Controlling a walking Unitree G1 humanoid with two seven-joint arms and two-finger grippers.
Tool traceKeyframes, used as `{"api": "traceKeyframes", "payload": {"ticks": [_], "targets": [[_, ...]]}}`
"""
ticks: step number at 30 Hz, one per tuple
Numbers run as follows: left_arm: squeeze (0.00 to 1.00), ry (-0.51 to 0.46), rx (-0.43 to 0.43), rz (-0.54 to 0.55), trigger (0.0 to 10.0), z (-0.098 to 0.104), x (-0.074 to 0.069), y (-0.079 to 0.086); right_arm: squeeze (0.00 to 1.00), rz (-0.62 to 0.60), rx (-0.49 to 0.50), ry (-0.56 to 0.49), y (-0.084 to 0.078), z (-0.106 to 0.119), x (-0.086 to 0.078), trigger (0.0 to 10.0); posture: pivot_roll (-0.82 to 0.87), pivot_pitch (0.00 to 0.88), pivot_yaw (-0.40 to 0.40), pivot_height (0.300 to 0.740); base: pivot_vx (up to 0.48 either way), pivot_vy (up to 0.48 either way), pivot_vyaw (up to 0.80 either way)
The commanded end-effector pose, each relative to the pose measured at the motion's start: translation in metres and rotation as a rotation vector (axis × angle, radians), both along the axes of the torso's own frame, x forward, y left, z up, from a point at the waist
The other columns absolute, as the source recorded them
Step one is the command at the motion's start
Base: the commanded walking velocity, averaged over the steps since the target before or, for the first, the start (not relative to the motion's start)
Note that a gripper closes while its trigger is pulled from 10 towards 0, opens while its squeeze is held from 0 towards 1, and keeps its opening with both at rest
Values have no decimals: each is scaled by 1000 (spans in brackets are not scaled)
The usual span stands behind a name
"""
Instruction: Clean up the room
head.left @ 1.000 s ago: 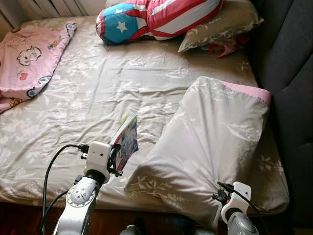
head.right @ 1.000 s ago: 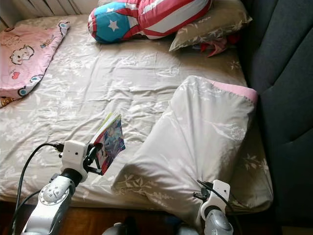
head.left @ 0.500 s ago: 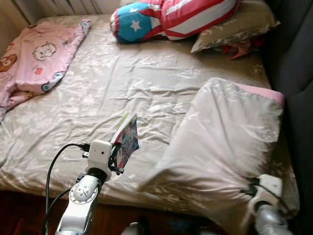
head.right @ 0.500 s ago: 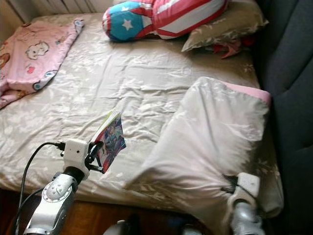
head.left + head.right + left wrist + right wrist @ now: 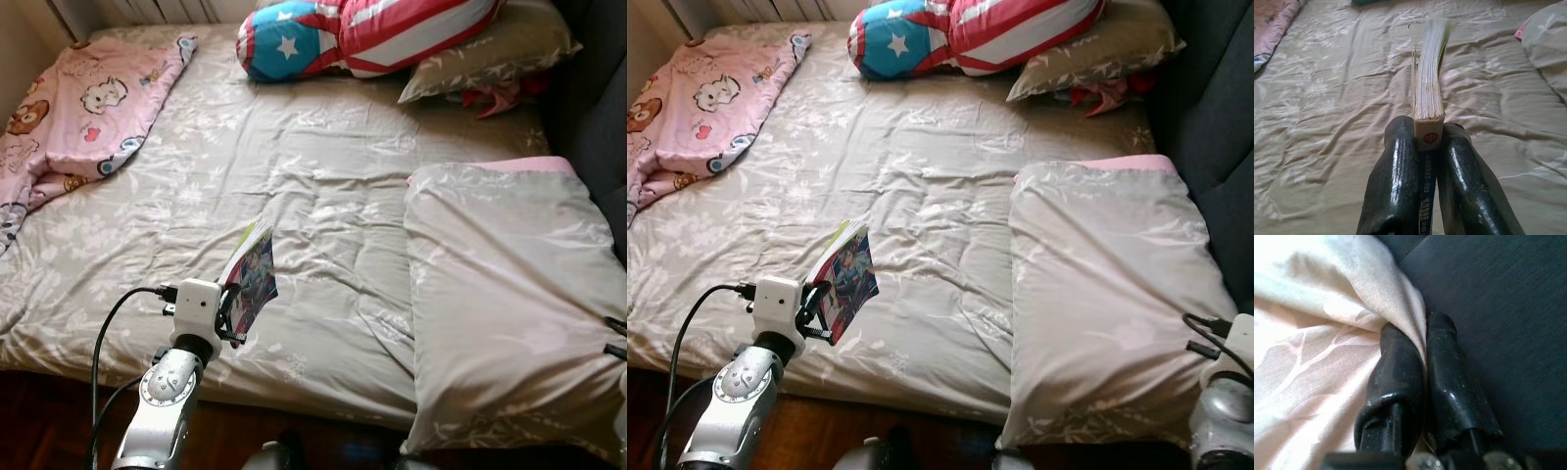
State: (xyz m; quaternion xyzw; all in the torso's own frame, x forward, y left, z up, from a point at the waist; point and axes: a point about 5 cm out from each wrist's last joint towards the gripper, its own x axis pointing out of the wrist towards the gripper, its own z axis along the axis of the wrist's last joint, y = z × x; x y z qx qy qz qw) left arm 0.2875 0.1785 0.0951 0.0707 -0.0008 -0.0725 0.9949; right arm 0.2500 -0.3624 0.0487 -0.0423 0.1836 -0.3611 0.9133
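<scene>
Left gripper (image 5: 1428,147) clamped on book (image 5: 251,277), held upright above bed's (image 5: 323,186) near edge. Right gripper (image 5: 1418,345) pinches quilt (image 5: 505,294) corner at bed's near right corner, beside headboard (image 5: 1498,293). You have 2 loads: keep pinch firm, pull quilt flat along right edge, slowly. Book grip looks secure, probably; avoid swinging.

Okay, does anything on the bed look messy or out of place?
Yes: the pink cartoon blanket lies crumpled at the bed's far left edge, and a red item is wedged under the grey pillow by the headboard.
</scene>
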Motion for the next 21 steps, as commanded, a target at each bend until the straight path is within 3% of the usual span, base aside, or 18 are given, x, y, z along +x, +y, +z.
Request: {"api": "traceKeyframes", "payload": {"ticks": [1,8,9,10,12,13,14,16,21], "targets": [[0,-26,-1,20,10000,1,-1,5,0,21,17,19,9,-9,-3,10000,-68,195,59,740,0,0,0],[0,-28,-8,17,10000,1,0,3,0,57,72,47,22,-21,-2,10000,-63,187,57,740,0,0,0],[0,-28,-12,18,10000,1,0,3,741,73,76,30,25,-21,0,10000,-66,181,56,740,0,0,0],[0,-29,-15,17,10000,1,0,2,1000,100,83,-1,30,-20,2,10000,-66,180,56,740,0,0,0],[0,-30,-20,14,10000,1,0,0,1000,155,96,-30,37,-19,7,10000,-70,171,54,740,0,0,0],[0,-32,-23,10,10000,1,0,-2,690,215,85,-46,45,-18,10,10000,-71,168,53,740,0,0,0],[0,-35,-25,8,10000,1,1,-3,0,243,77,-52,49,-18,12,10000,-72,166,52,740,0,0,0],[0,-43,-30,6,10000,3,2,-4,0,310,77,-89,61,-17,15,10000,-74,158,46,740,0,0,0],[0,-51,-37,8,10000,4,3,-5,0,342,107,-170,73,-15,18,10000,-77,153,41,740,0,0,0]]}}
